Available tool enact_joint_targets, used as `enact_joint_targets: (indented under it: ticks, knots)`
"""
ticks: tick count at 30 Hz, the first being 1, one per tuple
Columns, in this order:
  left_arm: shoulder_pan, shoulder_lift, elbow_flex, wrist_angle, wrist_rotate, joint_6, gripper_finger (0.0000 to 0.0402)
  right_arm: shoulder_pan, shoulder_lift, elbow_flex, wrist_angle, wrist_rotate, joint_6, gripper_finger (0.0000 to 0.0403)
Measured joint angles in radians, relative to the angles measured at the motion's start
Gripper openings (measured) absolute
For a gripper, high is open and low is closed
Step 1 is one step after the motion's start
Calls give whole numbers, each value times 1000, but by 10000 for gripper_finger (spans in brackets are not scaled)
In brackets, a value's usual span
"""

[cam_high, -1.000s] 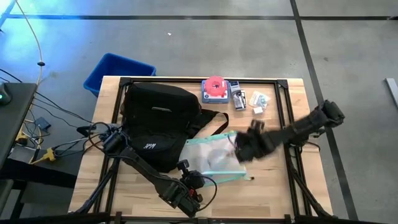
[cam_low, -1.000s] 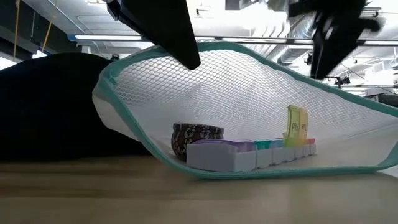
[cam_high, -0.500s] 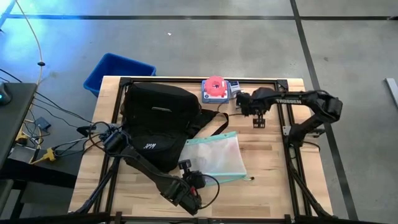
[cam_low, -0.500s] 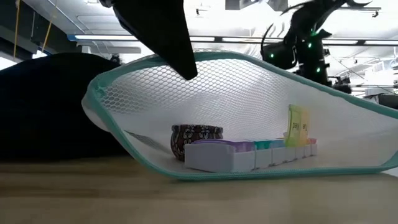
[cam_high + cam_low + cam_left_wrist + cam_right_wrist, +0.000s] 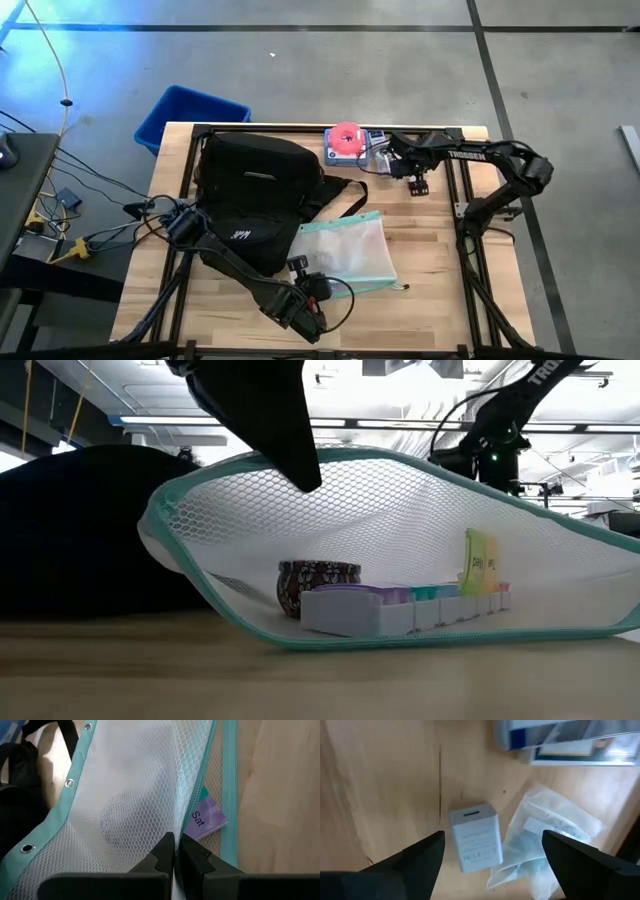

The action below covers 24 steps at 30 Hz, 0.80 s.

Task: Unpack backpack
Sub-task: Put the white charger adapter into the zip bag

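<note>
Since a second ago, my right gripper (image 5: 418,186) is moving from the mesh pouch (image 5: 345,252) to the table's far edge, fingers spread wide over a small white charger block (image 5: 474,841). My left gripper (image 5: 175,851) is pinching the pouch; the large black fabric backpack (image 5: 255,195) is lying nearer to it.

Backpack (image 5: 255,195): black fabric, small white logo at its 6 o'clock edge. Mesh pouch (image 5: 345,250): white honeycomb netting, teal trim. Inside it, a pill organiser (image 5: 400,607) with lids running lilac, teal, green, yellow and pink, a yellow tag (image 5: 478,563), and a small tin (image 5: 315,582) in a dark brown mottled print. Bin (image 5: 185,115): blue. Charger block (image 5: 474,842): white. Round item (image 5: 346,138) at the table's 12 o'clock edge: red-pink. Table (image 5: 430,260): pale wood.
</note>
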Motion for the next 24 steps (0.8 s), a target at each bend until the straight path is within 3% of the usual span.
enact_joint_targets:
  ticks: [8,12,17,21,24]
  knots:
    - [4,0,0,16,9,-26,0,-22,-1,-110,127,6,-38,311]
    - [4,0,0,38,22,-26,0,-21,-3,-127,135,3,-2,266]
    - [4,0,0,43,23,-27,0,2,4,-72,86,4,275,135]
    - [4,0,0,42,16,-27,0,63,-11,3,-52,-79,417,126]
    - [4,0,0,39,-2,-27,0,156,-59,55,-123,-82,520,126]
